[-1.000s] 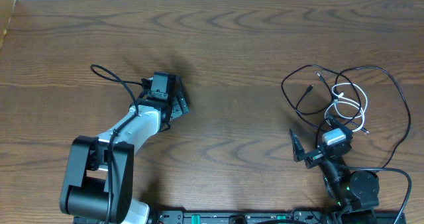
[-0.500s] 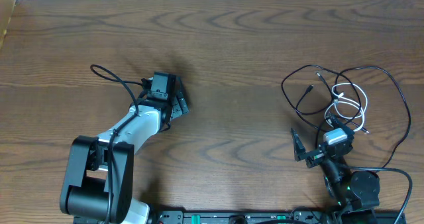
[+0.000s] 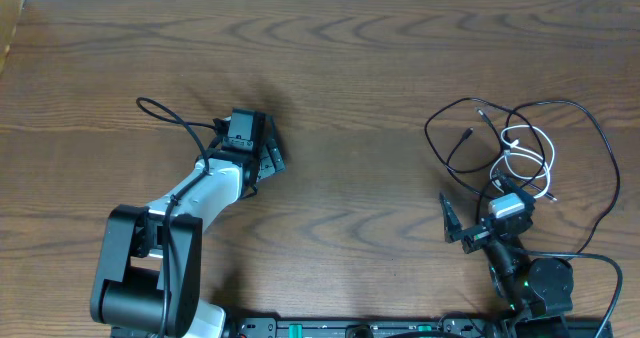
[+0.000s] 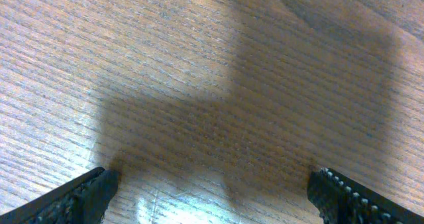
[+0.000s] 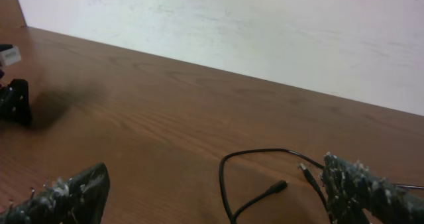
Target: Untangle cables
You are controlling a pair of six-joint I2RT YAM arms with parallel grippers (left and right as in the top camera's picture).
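The cables lie in a loose tangle at the right of the table. The long black cable (image 3: 603, 143) makes wide loops, and the shorter white cable (image 3: 532, 148) curls inside them. My right gripper (image 3: 474, 206) is open just in front of the tangle, touching nothing. In the right wrist view a black loop (image 5: 223, 174) and a plug end (image 5: 274, 185) lie between the fingers (image 5: 74, 196) of my right gripper (image 5: 215, 184). My left gripper (image 3: 268, 150) is open over bare wood far to the left. The left wrist view of my left gripper (image 4: 212, 192) shows only tabletop.
A thick black wire (image 3: 165, 113) loops out from the left arm. A pale wall (image 5: 265, 25) runs behind the table's far edge. The left gripper's dark tip (image 5: 14, 99) shows at the left of the right wrist view.
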